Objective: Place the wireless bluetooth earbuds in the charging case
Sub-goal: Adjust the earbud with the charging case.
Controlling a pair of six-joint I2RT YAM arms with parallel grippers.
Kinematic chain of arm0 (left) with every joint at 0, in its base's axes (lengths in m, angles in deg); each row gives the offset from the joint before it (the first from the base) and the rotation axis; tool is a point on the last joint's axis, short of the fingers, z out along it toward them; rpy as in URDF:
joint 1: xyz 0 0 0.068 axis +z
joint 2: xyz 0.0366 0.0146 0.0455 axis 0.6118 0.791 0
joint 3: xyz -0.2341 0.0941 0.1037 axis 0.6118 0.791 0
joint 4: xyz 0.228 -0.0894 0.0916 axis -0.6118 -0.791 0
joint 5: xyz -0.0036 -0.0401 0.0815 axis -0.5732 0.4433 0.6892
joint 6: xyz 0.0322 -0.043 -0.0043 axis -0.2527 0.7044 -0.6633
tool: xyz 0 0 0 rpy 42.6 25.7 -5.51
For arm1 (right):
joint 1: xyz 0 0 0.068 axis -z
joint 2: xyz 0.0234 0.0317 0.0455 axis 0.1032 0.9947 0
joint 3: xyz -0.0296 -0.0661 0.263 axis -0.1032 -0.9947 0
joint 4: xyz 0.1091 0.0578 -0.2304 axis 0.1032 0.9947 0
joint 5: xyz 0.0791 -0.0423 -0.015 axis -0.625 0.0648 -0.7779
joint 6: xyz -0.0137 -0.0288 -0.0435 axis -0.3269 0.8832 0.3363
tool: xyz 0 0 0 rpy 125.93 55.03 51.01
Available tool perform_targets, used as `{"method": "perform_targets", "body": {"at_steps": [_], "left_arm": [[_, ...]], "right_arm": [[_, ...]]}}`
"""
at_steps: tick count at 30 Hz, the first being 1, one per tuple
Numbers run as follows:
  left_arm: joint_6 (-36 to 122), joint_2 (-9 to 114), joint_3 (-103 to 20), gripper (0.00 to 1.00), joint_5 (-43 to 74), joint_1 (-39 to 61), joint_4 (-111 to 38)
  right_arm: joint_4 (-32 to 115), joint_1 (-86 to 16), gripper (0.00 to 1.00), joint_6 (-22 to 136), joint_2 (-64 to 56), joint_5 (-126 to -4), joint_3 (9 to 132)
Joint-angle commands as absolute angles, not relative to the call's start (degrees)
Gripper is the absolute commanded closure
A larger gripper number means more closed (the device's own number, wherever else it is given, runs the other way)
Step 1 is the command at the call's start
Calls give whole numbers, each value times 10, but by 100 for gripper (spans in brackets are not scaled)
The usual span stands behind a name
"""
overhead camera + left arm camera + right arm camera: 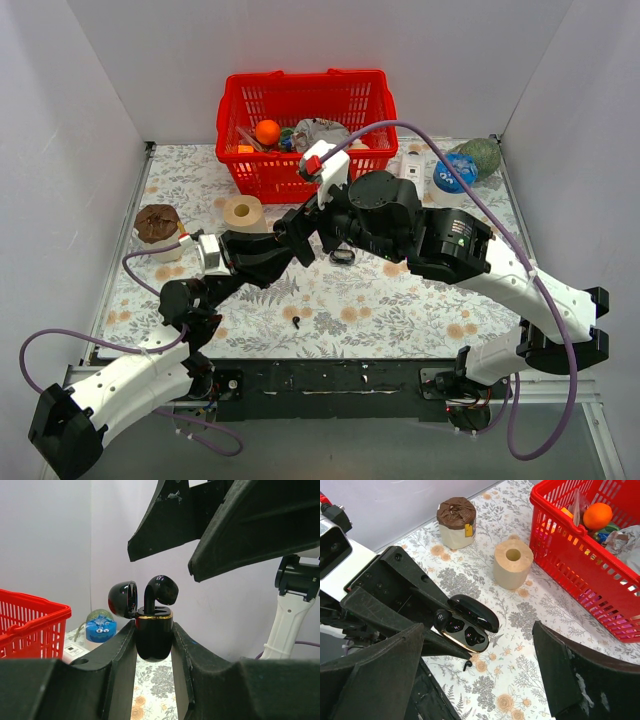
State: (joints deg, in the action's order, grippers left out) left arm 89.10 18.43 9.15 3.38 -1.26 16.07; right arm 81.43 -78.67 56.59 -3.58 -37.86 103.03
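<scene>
Left gripper (153, 647): we find it clamped on glossy black oval charging case (155, 630).
Right gripper (161, 563): apart.
Black plastic earbud (161, 591): in case.

This looks to us like a robot lab bench: plain white walls (300, 40) box in a table under a flowered cloth (400, 310), a left arm (120, 385) and right arm (520, 280) bolted on, a purple cable (400, 123) trailing, and a red basket (265, 175) of odd props.

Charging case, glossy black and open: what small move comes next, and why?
Probably lower the open right end effector toward the tiny black stemmed earbud on the floral tablecloth; the glossy black oval charging case clamped in the left end effector holds only one earbud.
</scene>
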Motion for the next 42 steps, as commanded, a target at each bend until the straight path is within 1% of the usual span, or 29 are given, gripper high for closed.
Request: {"method": "perform_targets", "body": {"at_steps": [1, 12, 36, 39, 42], "left_arm": [[886, 181, 68, 100, 34, -12, 156], [886, 178, 65, 100, 26, -12, 162], [889, 158, 59, 100, 21, -12, 163], [889, 156, 60, 100, 22, -12, 162], [887, 154, 60, 100, 25, -12, 159]], "right_arm": [[808, -788, 4, 576, -33, -344, 1052], [813, -788, 2, 581, -27, -326, 1045], [844, -777, 2, 579, -46, -268, 1036], [833, -776, 2, 579, -57, -279, 1030], [787, -777, 2, 577, -88, -304, 1002]]}}
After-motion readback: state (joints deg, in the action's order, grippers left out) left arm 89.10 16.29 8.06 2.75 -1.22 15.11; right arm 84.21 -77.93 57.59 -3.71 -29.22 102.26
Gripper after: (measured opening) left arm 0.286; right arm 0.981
